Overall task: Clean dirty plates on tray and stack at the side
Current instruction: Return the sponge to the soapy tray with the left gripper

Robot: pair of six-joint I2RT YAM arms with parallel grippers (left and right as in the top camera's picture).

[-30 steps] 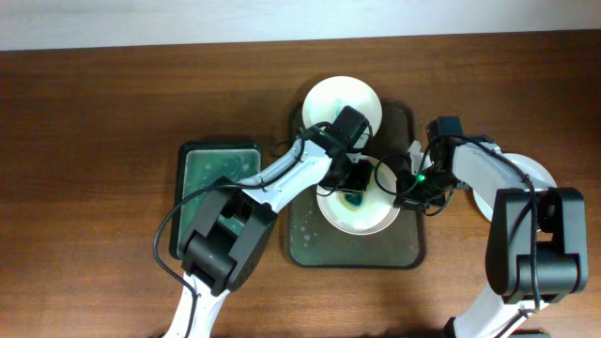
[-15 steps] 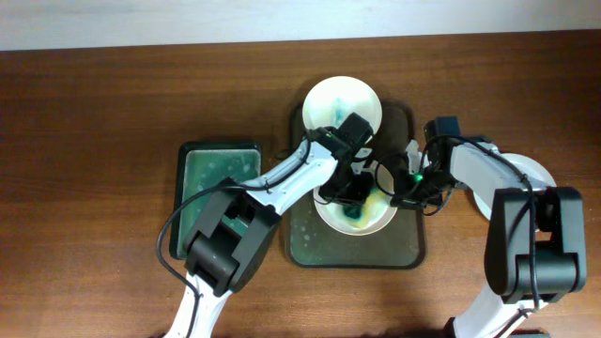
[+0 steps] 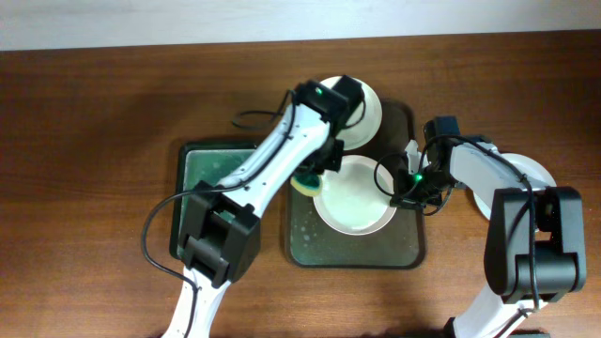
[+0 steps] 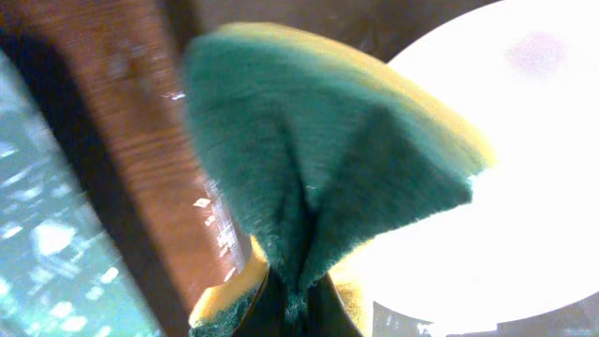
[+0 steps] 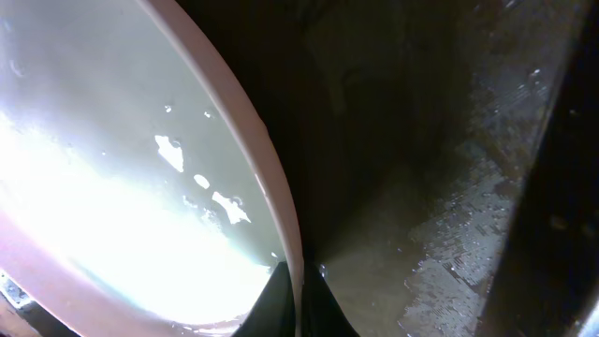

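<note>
Overhead: clean white plate (image 3: 355, 197) on tray (image 3: 308, 246), yellow-green sponge (image 3: 307, 184) beside it

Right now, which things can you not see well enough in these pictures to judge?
Far plate, overhead: left arm covers its centre; smear unknown.
Side plate, overhead: right arm hides most of it.
Middle plate, right wrist: glare whitens it, edges cut off.
Left gripper, left wrist: sponge hides the fingers.

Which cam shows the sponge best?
Left wrist: the sponge fills the middle of the frame, folded, green face out, yellow edge. Overhead shows it only as a small yellow-green patch. Right wrist: not in view.
</note>
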